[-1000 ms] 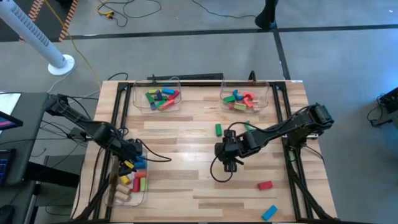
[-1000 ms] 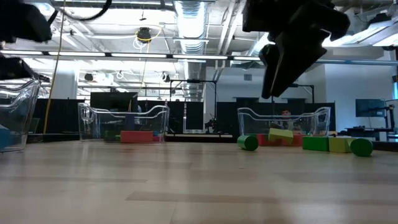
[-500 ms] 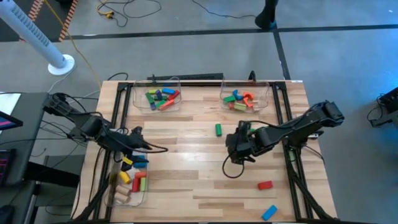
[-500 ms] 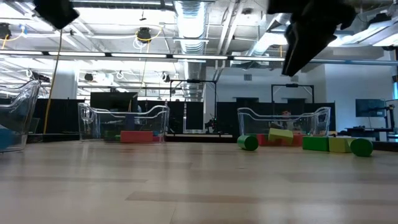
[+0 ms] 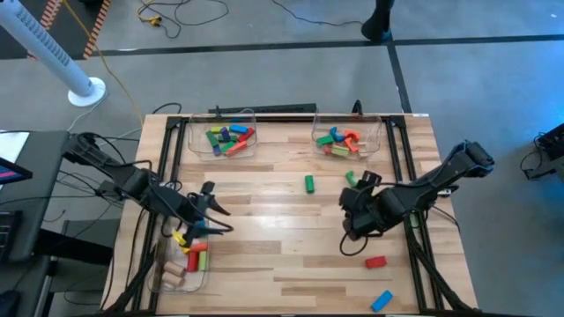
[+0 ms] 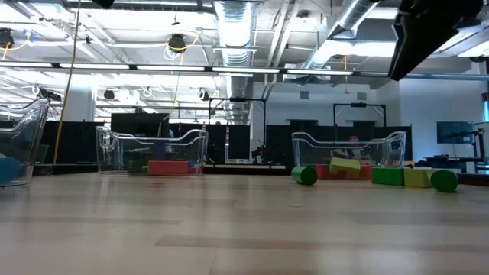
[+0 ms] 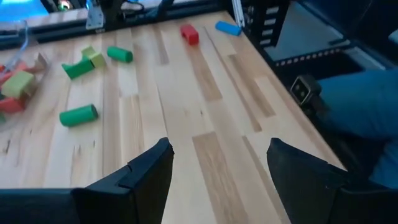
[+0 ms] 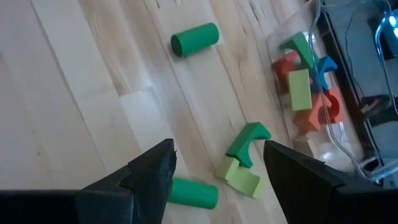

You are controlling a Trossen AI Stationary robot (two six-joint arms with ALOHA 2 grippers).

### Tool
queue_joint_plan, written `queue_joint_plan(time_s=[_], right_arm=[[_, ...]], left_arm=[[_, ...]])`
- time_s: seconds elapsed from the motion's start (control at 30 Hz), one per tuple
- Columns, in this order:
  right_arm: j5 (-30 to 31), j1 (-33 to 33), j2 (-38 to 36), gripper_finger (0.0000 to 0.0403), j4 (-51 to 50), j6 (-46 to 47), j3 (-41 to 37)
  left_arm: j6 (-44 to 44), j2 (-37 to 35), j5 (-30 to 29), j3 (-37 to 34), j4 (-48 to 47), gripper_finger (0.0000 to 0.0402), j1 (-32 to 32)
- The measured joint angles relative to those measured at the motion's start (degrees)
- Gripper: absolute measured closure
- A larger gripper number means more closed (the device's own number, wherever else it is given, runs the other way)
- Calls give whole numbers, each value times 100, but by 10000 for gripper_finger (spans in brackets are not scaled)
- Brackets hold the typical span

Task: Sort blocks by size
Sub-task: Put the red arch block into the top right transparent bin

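Note:
Loose blocks lie on the wooden table: a green cylinder, a green arch beside a yellow-green block, a second green cylinder, a red block and a blue block. More blocks fill three clear bins. My left gripper hangs open above the table just right of the near-left bin, nothing between its fingers. My right gripper hangs open above the right half of the table, over the arch and the second cylinder, holding nothing.
Two clear bins stand at the far edge, one left and one right, each with several coloured blocks. Black frame rails run along the table's left and right sides. Bare wood lies between the two grippers.
My left gripper has risen from over the near-left bin, swung toward the table's middle and rolled, staying open. My right gripper has moved toward the table's right edge and upward, tipping and rolling, also open. No block has moved.

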Motion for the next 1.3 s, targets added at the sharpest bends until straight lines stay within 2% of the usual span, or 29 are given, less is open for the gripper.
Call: queue_joint_plan(time_s=[0.4,0.7,0.87,1.1,1.3], right_arm=[[-53,112,11,125,-82,583,-359],[-355,484,11,125,563,649,-551],[-652,894,14,125,703,1179,-732],[-686,1750,22,125,1294,1860,-835],[-682,2320,24,127,1559,2451,-894]], left_arm=[[191,1098,-48,0,58,152,180],[700,1746,-77,0,838,152,338],[1073,2088,-79,0,1319,152,514],[1351,2653,-57,0,1770,152,861],[1364,3181,284,0,2243,152,1152]])
